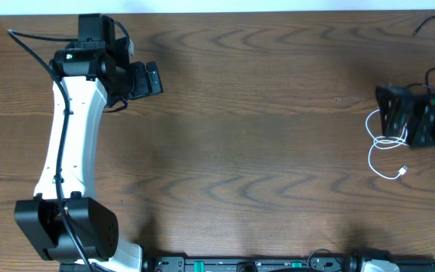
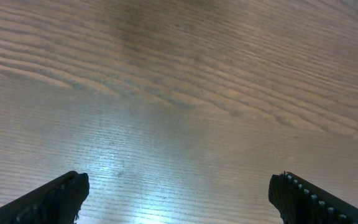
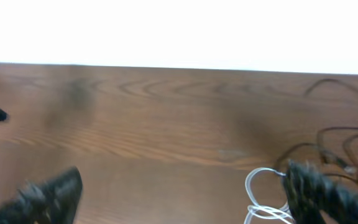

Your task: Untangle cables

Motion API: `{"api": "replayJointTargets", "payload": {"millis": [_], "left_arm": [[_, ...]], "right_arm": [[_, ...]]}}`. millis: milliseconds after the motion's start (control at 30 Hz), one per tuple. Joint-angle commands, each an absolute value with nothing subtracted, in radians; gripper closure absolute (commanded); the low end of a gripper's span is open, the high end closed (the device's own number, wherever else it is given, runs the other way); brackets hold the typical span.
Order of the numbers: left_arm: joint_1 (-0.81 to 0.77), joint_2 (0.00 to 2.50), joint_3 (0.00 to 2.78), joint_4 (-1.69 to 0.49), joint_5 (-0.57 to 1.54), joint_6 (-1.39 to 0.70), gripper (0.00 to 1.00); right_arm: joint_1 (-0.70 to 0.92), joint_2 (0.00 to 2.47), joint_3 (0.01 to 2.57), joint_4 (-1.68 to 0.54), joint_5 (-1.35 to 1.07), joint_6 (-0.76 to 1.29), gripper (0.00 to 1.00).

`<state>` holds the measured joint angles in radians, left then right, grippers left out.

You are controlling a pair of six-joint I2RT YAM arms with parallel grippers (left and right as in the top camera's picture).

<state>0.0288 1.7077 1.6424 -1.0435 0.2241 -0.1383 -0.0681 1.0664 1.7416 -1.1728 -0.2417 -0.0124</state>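
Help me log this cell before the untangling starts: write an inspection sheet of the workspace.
Surface: wooden table, bare across the middle.
Job's things: white cable, looped, and thin black cables lie by the right edge; how they cross cannot be told.
Clutter: nothing seen.
Grippers: left gripper open, over bare wood; right gripper open, holding nothing, high above the table.
Cables: thick black wire runs along the left arm.
Surroundings: white wall beyond the far edge; black rail along the near edge.
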Motion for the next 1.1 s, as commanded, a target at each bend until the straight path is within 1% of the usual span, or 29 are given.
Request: {"api": "replayJointTargets", "payload": {"millis": [0,67,267,400,633,800,900,1067], "left_arm": [[0.028,1.713,1.638,-1.047,0.224,-0.144,0.02],[0.028,1.713,1.638,-1.047,0.224,-0.144,0.02],[0.028,1.713,1.638,-1.047,0.224,-0.144,0.02],[0.028,1.713,1.638,-1.047,0.224,-0.144,0.02],[0.028,1.713,1.638,-1.047,0.224,-0.144,0.02],[0.028,1.713,1.638,-1.047,0.224,-0.144,0.02],[0.028,1.713,1.638,-1.047,0.224,-0.144,0.02],[0.028,1.713,1.638,-1.047,0.224,-0.144,0.02]], "right_arm": [[-0.062,0.917,1.505,-1.023,-0.181,-0.025,0.01],[-0.062,0.800,1.319,-0.866,-0.134,-0.025,0.01],[-0.062,0.575,0.934,-0.565,-0.103,-0.025,0.01],[-0.066,0.469,0.690,-0.339,-0.104,-0.024,0.01],[-0.064,0.349,0.363,-0.026,-0.111,0.014,0.01],[-0.064,0.248,0.188,0.097,-0.110,0.014,0.01],[-0.047,0.185,0.113,0.117,-0.097,0.014,0.01],[0.030,0.097,0.035,0.116,-0.001,0.014,0.01]]}}
